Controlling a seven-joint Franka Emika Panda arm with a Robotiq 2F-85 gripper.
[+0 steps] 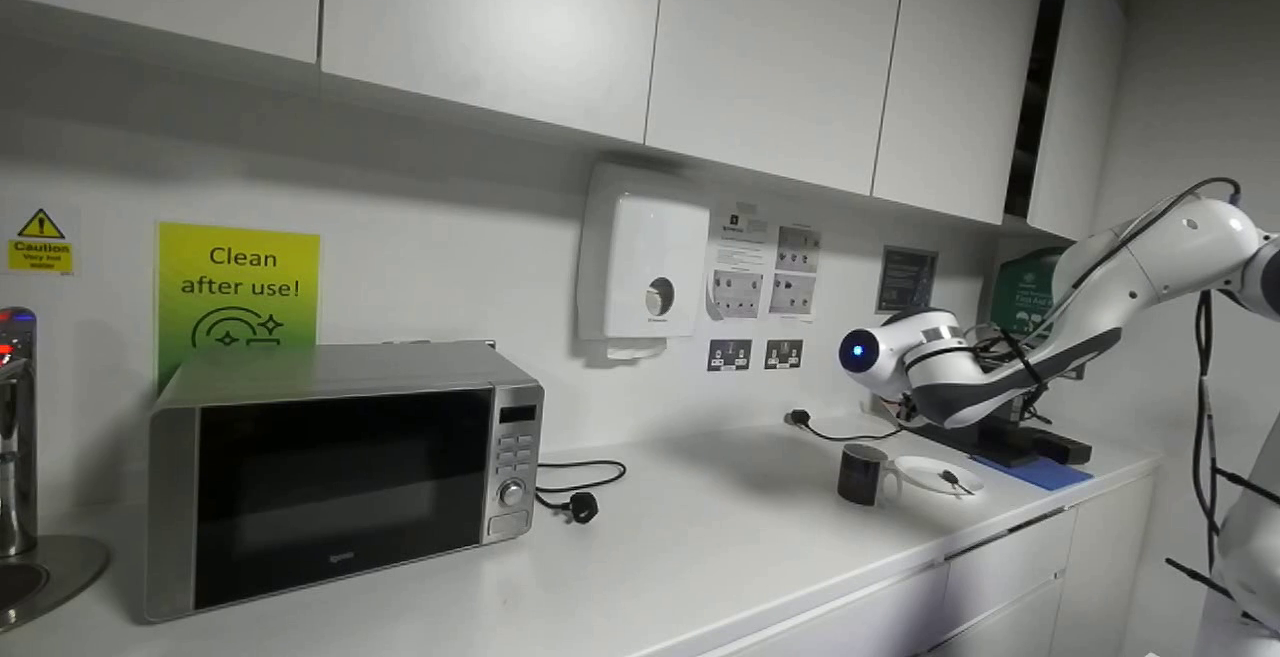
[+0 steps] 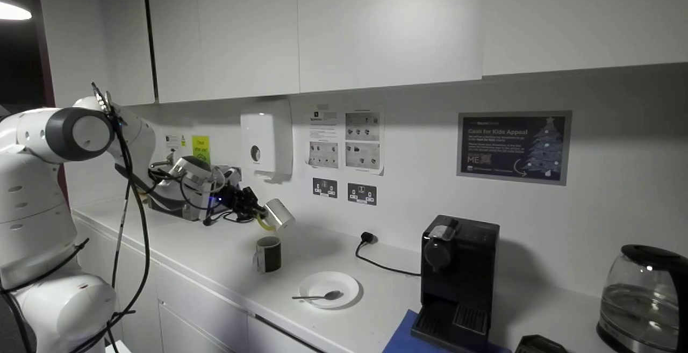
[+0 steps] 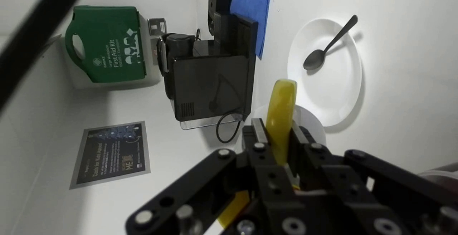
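One white mug (image 2: 279, 214), yellow handle (image 3: 281, 109): we record it tilted, held aloft by that handle, below and left of centre in an exterior view; body partly hidden in the wrist view.

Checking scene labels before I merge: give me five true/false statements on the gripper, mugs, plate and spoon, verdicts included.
1. The gripper is closed on the yellow handle of a white mug. True.
2. The white mug is upright. False: it is tilted.
3. The spoon rests on the plate. True.
4. The spoon lies wholly within the plate's rim. False: its end reaches past the rim.
5. The dark mug stands upright on the counter. True.
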